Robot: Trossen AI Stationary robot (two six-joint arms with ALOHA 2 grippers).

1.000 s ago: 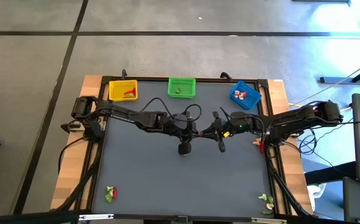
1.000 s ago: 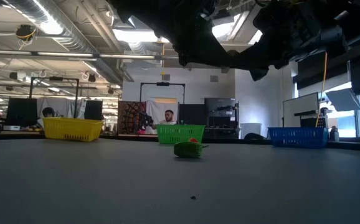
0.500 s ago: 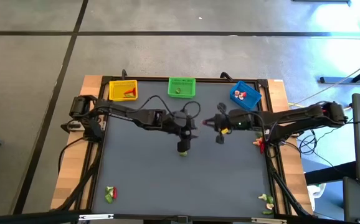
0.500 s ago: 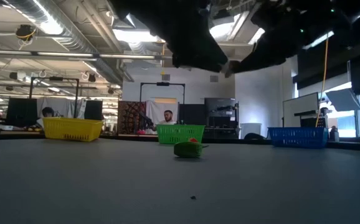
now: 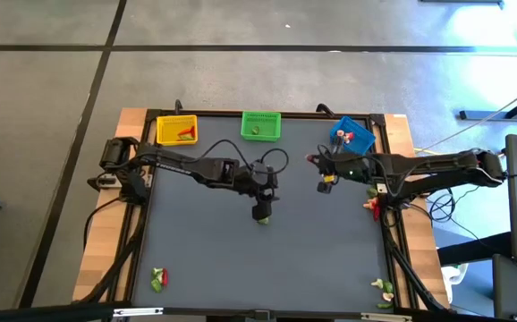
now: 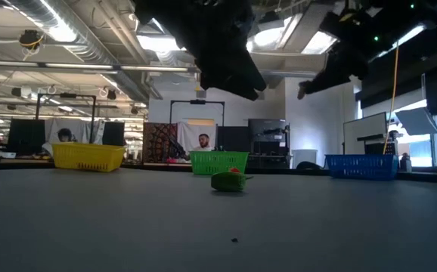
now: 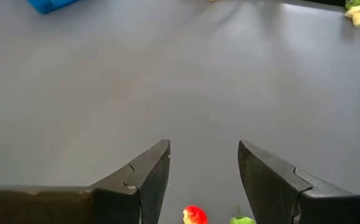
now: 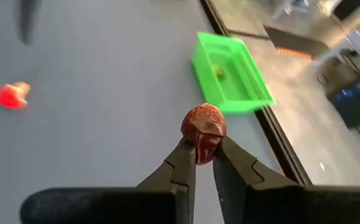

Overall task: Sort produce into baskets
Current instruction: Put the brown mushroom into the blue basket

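Near the blue basket (image 5: 352, 137), the right gripper (image 8: 203, 163) pinches a brownish piece (image 8: 203, 127) in its fingers and should clear the rim before releasing, while the left gripper (image 7: 203, 165), fingers spread, hangs over red and green pieces (image 5: 263, 217) mid-tabletop.

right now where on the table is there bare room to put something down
The dark table is bare across its near half, between the green piece at the near left corner and the pale pieces at the near right. It is crowded along the far edge, with the yellow basket, green basket and blue basket, and mid-table under both arms.
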